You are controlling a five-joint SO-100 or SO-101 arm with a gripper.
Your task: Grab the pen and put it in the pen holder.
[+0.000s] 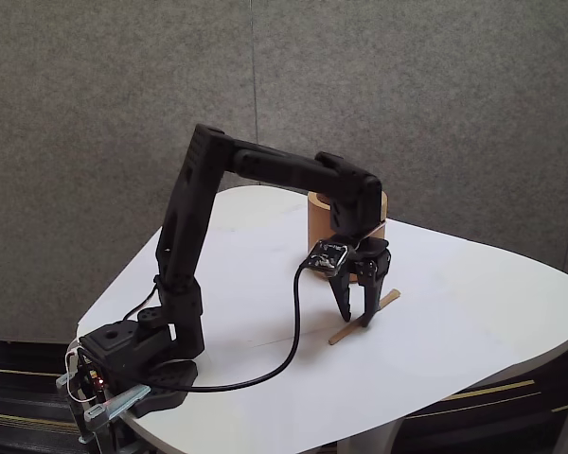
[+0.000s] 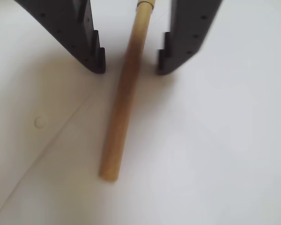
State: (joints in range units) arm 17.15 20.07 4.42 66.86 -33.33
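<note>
The pen (image 2: 122, 96) is a thin tan stick lying flat on the white table (image 2: 225, 150). In the fixed view the pen (image 1: 338, 336) lies slanted in front of the tan-orange pen holder (image 1: 318, 220), which stands upright behind the arm. My black gripper (image 1: 356, 318) points down over the pen with its tips close to the table. In the wrist view the gripper (image 2: 131, 69) is open, one finger on each side of the pen, with a gap between each finger and the pen.
A black cable (image 1: 284, 355) loops from the gripper's camera across the table to the arm base (image 1: 133, 359) at the front left. A small round bump (image 2: 39, 122) marks the table left of the pen. The table edge runs close to the right and front.
</note>
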